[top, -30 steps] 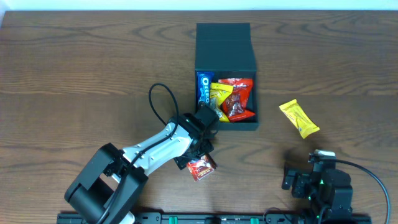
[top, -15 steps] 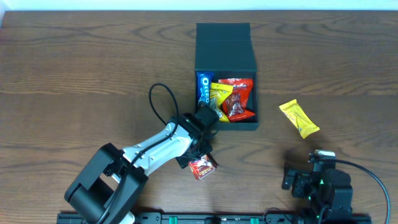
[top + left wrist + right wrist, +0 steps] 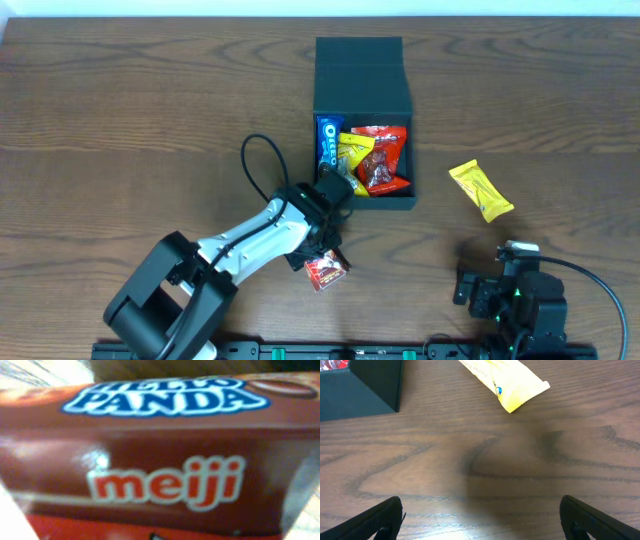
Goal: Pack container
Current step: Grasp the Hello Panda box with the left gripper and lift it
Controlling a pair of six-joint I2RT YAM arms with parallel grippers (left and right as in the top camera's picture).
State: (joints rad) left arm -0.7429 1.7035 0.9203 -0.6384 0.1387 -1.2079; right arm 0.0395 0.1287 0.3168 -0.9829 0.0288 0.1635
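The dark teal-black matte cardboard box (image 3: pixel 362 75) sits just above the middle of the overhead frame, open, with its flap lid laid back toward the top edge. Its corner also shows at the upper left of the right wrist view. It looks stiff and probably light, and its matte walls should not slip. A side wall would likely serve for shifting it, and the free edge of the flap for closing it.

Inside it lie a blue packet (image 3: pixel 326 142) reading "OREO", a small yellow packet (image 3: pixel 352 150) and red packets (image 3: pixel 385 155).

Below the box, the left gripper (image 3: pixel 312 252) is over a red-brown glossy snack packet (image 3: pixel 326 270) on the wooden counter (image 3: pixel 120 120). This packet fills the left wrist view (image 3: pixel 160 460), lettered "HELLO PANDA" in white on blue and "meiji" in red. The pictures do not show whether the left jaws are clamped on it. It is probably light, stiff and slick, with brittle biscuits inside, so a gentle hold across its middle seems best.

The right gripper (image 3: pixel 480 520) rests at the lower right of the overhead frame with its jaws wide apart and nothing between them. A yellow foil packet (image 3: pixel 502 380) lies on the counter ahead of it.
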